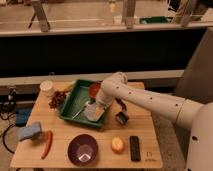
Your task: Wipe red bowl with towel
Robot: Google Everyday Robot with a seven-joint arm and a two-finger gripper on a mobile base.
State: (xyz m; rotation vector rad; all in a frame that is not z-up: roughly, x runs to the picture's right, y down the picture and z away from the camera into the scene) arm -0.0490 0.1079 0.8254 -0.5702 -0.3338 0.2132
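Behind the light wooden table point(100, 132) runs a dark wall with a pale ledge. From the right side the white robot arm point(150, 100) reaches over the table, bends at a round elbow and turns downward towards the green rectangular plastic tray point(74, 100). The pincer point(98, 104) hangs above this tray, with its jaws standing wide apart. The small soft grey-blue towel point(94, 113) lies directly under the pincer and a little to the front; I cannot tell if the fingers touch it. The small round red-orange bowl point(94, 90) sits just behind the pincer, in the far corner of the same tray. In front of the pincer, outside the tray, stands the larger dark purple bowl point(83, 149), and far to its left lies the blue-and-yellow sponge block point(30, 131).
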